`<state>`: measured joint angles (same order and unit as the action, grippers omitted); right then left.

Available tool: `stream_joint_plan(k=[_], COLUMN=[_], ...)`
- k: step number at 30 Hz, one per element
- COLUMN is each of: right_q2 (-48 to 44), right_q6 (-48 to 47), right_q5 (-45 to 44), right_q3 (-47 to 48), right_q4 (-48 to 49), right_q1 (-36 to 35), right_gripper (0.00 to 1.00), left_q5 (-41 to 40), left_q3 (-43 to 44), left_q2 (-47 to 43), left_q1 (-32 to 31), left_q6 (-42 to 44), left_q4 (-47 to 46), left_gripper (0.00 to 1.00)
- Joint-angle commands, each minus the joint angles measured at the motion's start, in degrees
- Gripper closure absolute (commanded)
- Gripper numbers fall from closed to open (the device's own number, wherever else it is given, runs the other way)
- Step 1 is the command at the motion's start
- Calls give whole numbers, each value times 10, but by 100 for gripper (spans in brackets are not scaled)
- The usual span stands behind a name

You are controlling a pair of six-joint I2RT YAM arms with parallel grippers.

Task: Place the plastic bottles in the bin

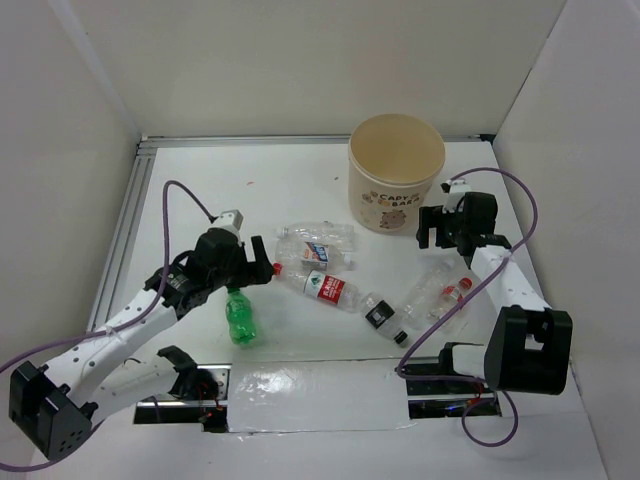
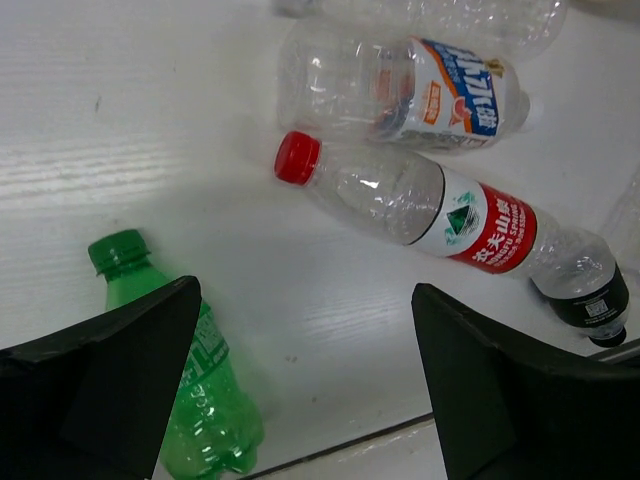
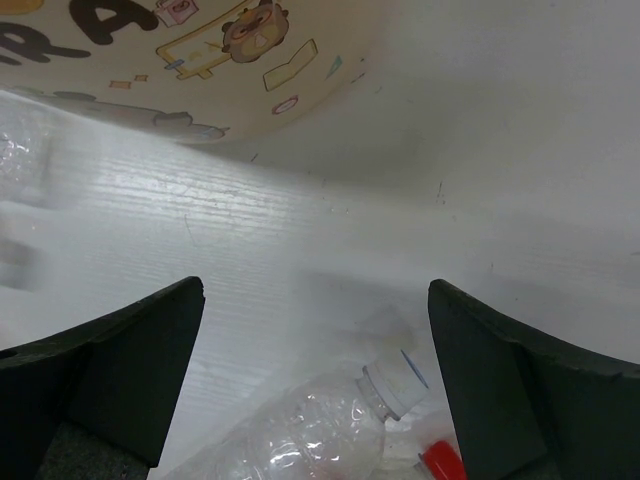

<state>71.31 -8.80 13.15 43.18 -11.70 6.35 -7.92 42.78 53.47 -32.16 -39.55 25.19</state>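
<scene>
The white table (image 1: 200,190) sat boxed in by pale walls. The bin (image 1: 396,175) stood upright at the upper centre of the top view, and no bottle showed inside it. The plastic bottles (image 1: 322,286) all lay on the table mid-frame, the green bottle (image 1: 240,318) at lower left. My left end effector (image 1: 258,264) and right end effector (image 1: 430,228) both gaped wide, holding nothing. I judged the whole job lay ahead.

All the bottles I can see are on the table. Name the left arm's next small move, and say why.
Probably ease the left gripper back and down onto the green bottle. Its jaws are open and empty, and that bottle lies flat just to one side of them, while the red-capped bottle sits farther ahead.
</scene>
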Motion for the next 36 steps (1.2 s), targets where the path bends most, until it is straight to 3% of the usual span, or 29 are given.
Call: stream_joint_plan(k=[1,6,9,11,13,14,15,17,25,30,31,33,34,35,36], right_q2=[12,24,24,19,19,13,13,7,12,12,12,7,2,1,1], right_q6=[-31,-83,-83,-83,-97,-97,-104,-109,-109,-127,-134,-141,-151,-158,-176], right_q5=[22,125,130,130,130,137,137,137,155,166,166,180,201,201,229], right_q3=[33,39,34,34,34,29,29,23,18,23,23,23,23,29,29], right_q4=[-15,-47,-41,-41,-41,-41,-47,-47,-53,-70,-70,-83,-93,-93,-108], right_q1=[7,46,46,41,41,36,36,36,24,19,19,19,19,19,19], right_gripper=[0,0,39,52,45,36,18,10,6,5,5,6,13,16,20], left_q5=[-58,-138,-176,-190,-190,-190,-190,-196,-228,-228,-228,-214,-214,-214,-209], left_q3=[21,55,70,70,57,57,52,46,20,-6,-11,-23,-23,-23,-23], left_q2=[-7,-7,7,12,18,18,24,38,140,200,205,205,205,205,200], left_q1=[-33,-85,-112,-122,-140,-147,-158,-169,-181,-181,-181,-181,-181,-181,-181], left_q6=[-51,-124,-194,-243,-264,-292,-302,-336,-378,-367,-360,-350,-337,-329,-320], left_q4=[51,148,222,260,267,276,276,285,297,237,225,205,189,182,174], left_gripper=[0,0,0,0,2,3,3,3,1,1,3,17,34,34,49])
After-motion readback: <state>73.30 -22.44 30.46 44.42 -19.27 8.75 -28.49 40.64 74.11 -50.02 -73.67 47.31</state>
